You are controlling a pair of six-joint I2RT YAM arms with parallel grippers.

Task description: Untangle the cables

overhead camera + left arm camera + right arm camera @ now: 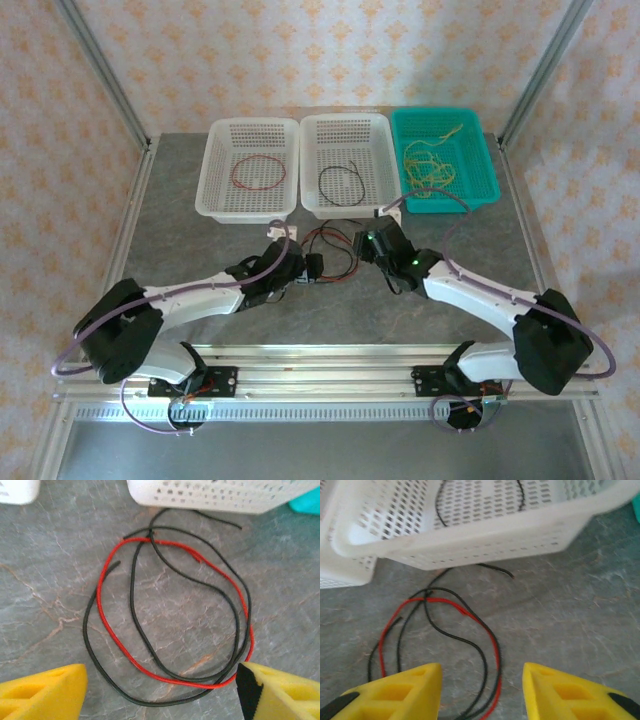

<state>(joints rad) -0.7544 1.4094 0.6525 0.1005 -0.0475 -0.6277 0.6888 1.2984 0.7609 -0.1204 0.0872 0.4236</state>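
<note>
The left pincer (162, 680) has its yellow fingers apart and empty. Between and just ahead of them lies a tangle of thin red and black cables (98, 597), perhaps brushing one fingertip. The right pincer (481, 672), also apart and empty, faces the same tangle, with a white perforated plastic basket (470, 545) beyond.

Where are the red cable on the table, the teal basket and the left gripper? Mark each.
red cable (99, 602), left wrist view, left side of its loop.
teal basket (487, 160), top view, right rim.
left gripper (161, 676), left wrist view, midway between its fingertips.
</note>
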